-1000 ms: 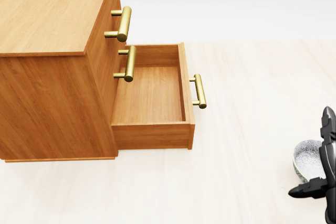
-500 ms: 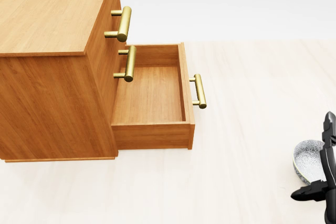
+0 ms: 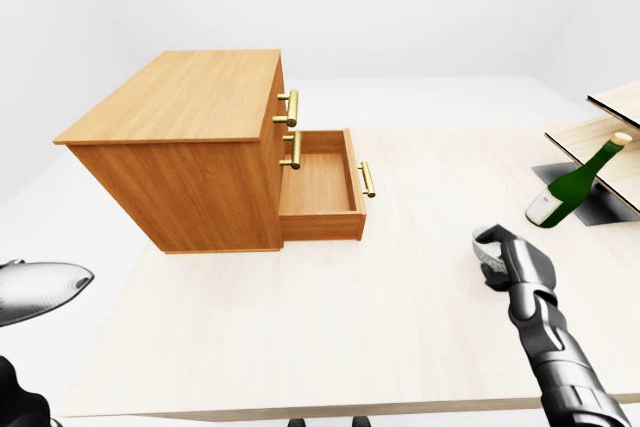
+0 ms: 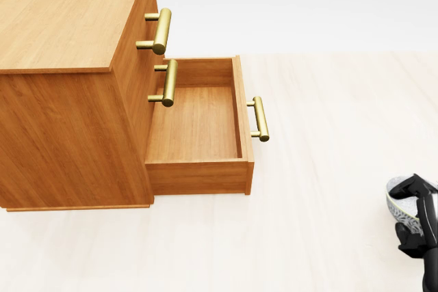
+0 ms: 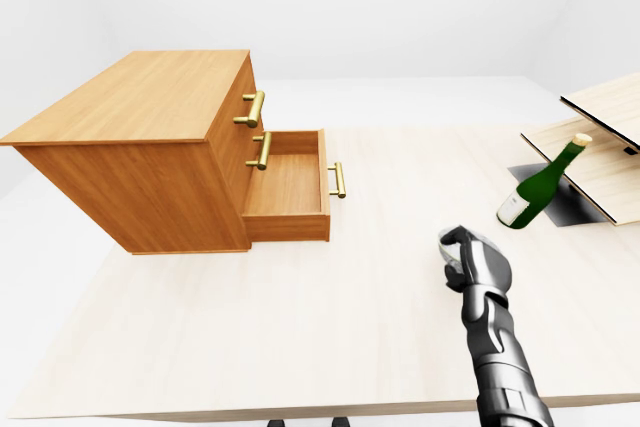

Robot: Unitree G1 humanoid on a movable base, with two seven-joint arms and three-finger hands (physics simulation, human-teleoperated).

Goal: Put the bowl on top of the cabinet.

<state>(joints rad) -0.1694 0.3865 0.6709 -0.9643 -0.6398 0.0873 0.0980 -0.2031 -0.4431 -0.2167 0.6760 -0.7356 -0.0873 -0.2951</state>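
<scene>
Bowl [image 4: 397, 210] is at the right edge of the head view, on or just above the table [image 3: 300, 327]; I cannot tell which. Right hand [image 4: 419, 215] has its fingers curled over the rim and closed on the bowl, a grip that likely suits carrying it level. Cabinet [image 3: 190, 97] stands well apart to the left, with 1 drawer [image 4: 198, 124] pulled out. Left hand [image 3: 35, 289] shows only as a grey shape; its finger state cannot be told. Placement is not yet done.

A pale wood-grain table [image 3: 400, 327] fills a bare room with white walls [image 3: 420, 7] under soft, even light.
</scene>
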